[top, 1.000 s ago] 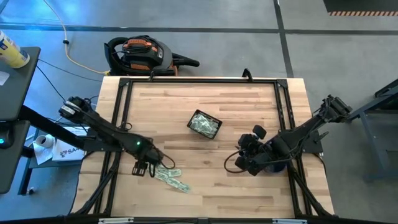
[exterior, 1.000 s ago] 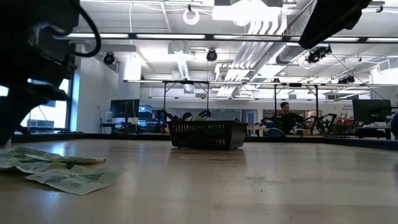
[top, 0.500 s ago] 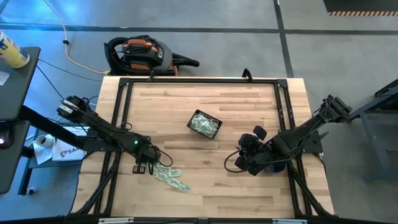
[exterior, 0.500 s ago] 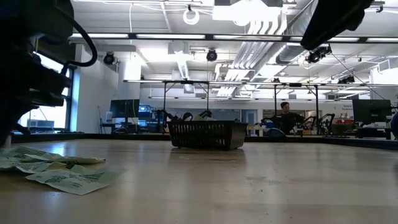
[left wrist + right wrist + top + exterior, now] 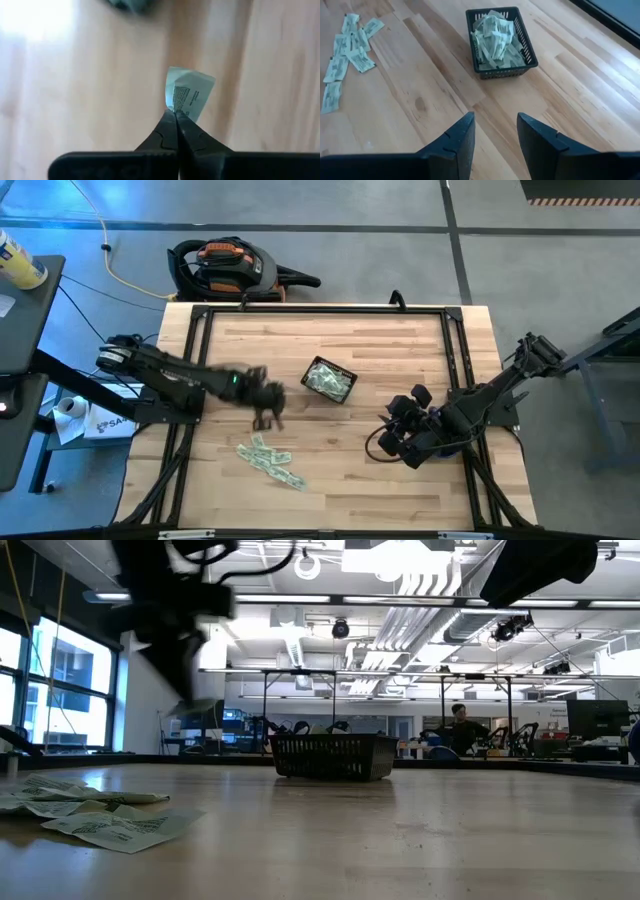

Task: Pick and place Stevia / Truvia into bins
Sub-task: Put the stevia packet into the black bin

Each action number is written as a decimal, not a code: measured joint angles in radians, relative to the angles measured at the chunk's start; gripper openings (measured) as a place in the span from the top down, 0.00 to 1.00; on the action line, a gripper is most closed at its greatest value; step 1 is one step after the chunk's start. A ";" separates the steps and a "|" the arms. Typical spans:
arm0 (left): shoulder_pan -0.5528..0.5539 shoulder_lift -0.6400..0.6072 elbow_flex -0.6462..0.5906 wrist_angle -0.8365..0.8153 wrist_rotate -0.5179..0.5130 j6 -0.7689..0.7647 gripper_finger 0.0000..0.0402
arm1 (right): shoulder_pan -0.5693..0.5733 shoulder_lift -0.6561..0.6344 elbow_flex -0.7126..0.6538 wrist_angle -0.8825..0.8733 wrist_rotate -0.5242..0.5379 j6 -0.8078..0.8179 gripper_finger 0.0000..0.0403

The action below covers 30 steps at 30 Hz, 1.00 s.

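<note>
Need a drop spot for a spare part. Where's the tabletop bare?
Bare wood: the far strip between the basket and the table edge nearest the vacuum, and the near-middle between the loose sachets and the right gripper. Crowded: left gripper, carrying a sachet, beside the basket.

**An open robotics lab or workshop hall**

You're looking into a large industrial room: exposed ceiling ducts [image 5: 420, 580] and strip lights hang over rows of metal-framed workstations [image 5: 390, 700], with a person [image 5: 458, 725] seated at one. Around your butcher-block bench [image 5: 330, 490] lie grey concrete floor [image 5: 400, 240] and a shop vacuum [image 5: 225, 268].
</note>
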 joint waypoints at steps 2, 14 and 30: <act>0.081 0.000 0.062 0.042 0.000 0.125 0.95 | 0.001 0.000 0.000 0.001 -0.013 0.002 0.66; 0.395 0.323 0.424 0.194 0.191 0.647 0.93 | 0.001 0.000 0.000 0.010 -0.021 0.046 0.66; 0.397 0.508 0.507 0.159 0.178 0.736 0.88 | -0.004 0.000 0.000 0.003 -0.025 0.065 0.66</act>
